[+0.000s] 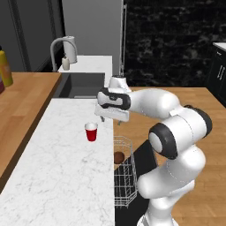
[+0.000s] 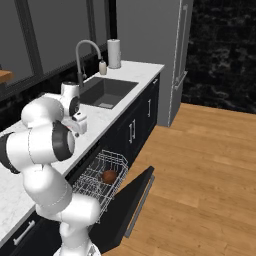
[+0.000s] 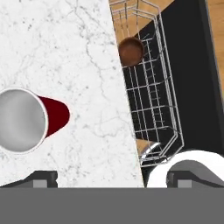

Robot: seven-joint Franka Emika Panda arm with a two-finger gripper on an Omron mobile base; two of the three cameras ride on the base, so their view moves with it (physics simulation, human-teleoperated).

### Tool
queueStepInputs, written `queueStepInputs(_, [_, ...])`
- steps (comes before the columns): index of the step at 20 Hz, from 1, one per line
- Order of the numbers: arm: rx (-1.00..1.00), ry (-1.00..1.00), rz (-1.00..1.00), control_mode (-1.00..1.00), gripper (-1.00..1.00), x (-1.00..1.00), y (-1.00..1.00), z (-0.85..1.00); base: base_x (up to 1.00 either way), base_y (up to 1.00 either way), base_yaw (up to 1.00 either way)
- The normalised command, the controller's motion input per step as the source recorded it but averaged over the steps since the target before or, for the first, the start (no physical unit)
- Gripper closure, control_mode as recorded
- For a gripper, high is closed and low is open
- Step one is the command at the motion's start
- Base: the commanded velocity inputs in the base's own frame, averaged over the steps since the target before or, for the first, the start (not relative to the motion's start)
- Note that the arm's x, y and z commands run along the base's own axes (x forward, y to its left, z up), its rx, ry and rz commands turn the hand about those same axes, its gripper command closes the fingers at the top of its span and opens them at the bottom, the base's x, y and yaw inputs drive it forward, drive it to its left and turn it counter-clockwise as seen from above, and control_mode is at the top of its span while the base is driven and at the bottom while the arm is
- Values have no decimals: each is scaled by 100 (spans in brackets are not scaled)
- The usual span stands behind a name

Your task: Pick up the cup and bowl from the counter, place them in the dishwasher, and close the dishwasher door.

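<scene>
Hovering over the counter edge, gripper (image 1: 102, 118) holds nothing, fingers parted.
Red cup (image 1: 91, 131) stands upright on the marble counter (image 1: 53, 176) near its dishwasher-side edge. Brown bowl (image 1: 118, 157) sits in the pulled-out wire rack (image 2: 100, 181); dishwasher door (image 2: 131, 205) is open.

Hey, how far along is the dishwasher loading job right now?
Done: the bowl sits in the dishwasher's wire rack. In hand: nothing yet; the gripper hangs open above the counter, with the cup standing upright just beside it. Left: grasp the cup, rack it, and shut the dishwasher door, which lies open.
</scene>
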Motion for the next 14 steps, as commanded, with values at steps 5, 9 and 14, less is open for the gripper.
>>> queueStepInputs(5, [0,1,0,-100,-100,25,24,-20,0,0,0])
queueStepInputs(9, [6,0,0,-100,-100,14,18,-32,0,0,0])
queueStepInputs(14, [9,-1,0,-100,-100,14,19,-31,0,0,0])
